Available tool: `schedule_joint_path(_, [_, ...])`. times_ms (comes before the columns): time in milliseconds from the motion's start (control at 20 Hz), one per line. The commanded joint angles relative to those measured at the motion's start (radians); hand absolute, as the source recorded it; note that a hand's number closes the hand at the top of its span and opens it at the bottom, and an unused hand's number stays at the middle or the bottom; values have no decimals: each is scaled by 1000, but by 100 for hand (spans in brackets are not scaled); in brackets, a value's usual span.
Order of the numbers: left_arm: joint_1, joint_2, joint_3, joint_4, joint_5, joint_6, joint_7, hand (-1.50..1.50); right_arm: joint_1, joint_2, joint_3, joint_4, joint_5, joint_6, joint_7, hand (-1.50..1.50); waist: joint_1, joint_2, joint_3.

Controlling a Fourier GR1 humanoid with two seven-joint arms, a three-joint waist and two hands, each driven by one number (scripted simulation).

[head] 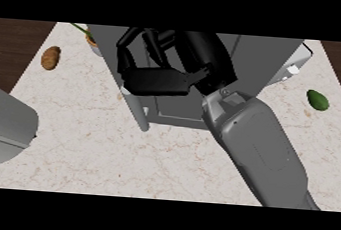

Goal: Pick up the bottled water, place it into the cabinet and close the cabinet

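Head view, steep look down at the counter [89, 151], pale marbled top with dark wood flooring past its far corners. Grey cabinet [259, 58] stands at the far edge, centre, and fills the upper middle of the view; its door [135, 104] appears as a narrow grey slab angling out toward the near side, left of the cabinet's front panel. Right forearm enters from the near edge, right of centre, and runs diagonally up to the cabinet. Right hand [157, 81] sits against the cabinet front, palm a flat black block facing left, fingers [134, 39] curled upward in dark loops over the far part of the cabinet. Whether those fingers enclose anything cannot be told: black on black, nothing readable inside the curl. Bottled water not identifiable anywhere in the view; its location cannot be told. Left forearm [3, 125] shows only as a large grey block at the left edge of the counter; the left hand itself is out of view. Brown croissant [51, 57] lies near the far-left corner of the counter. Green avocado [317, 100] lies near the right edge, well apart from the cabinet. A small pot with a green stem [90, 38] peeks out just left of the cabinet at the far edge.
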State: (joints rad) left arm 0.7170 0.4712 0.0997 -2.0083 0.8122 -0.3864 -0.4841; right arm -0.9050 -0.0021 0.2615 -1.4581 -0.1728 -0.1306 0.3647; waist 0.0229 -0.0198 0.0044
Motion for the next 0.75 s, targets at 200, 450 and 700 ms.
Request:
schedule_joint_path(200, [-20, -4, 1, 3, -2, -23, 19, 150, -18, -12, -62, 268, 27, 19, -132, 150, 17, 33, -5])
schedule_joint_path(450, [-60, 6, 0, -28, 4, 0, 42, 150, -41, -21, -72, 320, 33, -6, -147, 150, 23, 43, -5])
schedule_joint_path(700, [-71, 14, 10, -1, 33, -2, 62, 150, -39, -30, -63, 343, 14, 5, -164, 150, 18, 41, -6])
